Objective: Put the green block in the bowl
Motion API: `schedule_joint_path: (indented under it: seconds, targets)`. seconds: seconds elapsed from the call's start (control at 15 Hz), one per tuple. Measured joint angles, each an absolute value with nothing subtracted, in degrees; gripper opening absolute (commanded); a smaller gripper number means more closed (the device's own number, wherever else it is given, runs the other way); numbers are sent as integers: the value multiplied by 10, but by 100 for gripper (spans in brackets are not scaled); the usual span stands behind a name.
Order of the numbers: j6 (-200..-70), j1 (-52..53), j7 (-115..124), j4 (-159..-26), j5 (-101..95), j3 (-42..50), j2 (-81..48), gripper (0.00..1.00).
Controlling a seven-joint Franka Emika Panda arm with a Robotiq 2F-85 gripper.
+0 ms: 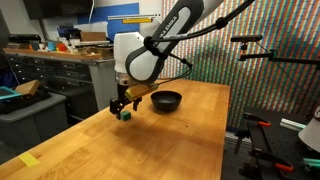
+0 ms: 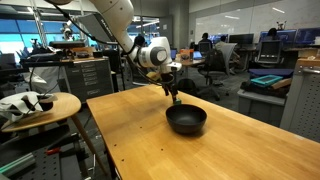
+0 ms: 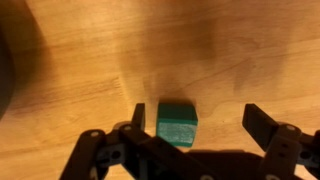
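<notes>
The tool [image 3: 200, 122] was wide open and held nothing. In the wrist view its two fingers [image 3: 262, 125] stood far apart at the bottom of the frame. The green block [image 3: 177, 120] sat on the counter [image 3: 230, 50] between them, close up to the finger on the left of the frame. The tool still had to go lower so it could squeeze the block. The block was not in the middle, so one finger would likely push it first. In an exterior view the bowl [image 1: 166, 100] sat near, just right of the tool, so the carry looked short. The block was not grabbed yet.
</notes>
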State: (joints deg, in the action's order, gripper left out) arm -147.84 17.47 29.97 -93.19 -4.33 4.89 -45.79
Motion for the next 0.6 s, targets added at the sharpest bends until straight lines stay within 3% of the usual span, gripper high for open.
schedule_joint_path:
  seconds: [0.07, 0.13, 0.2, 0.6]
  targets:
    - [-1478, 174, 299, -919, -43, 51, -468, 100]
    - [-1478, 173, 297, -908, -43, 53, -477, 75]
    - [-1478, 171, 296, -898, -43, 54, -485, 73]
    - [-1470, 165, 278, -868, -43, 54, -503, 27]
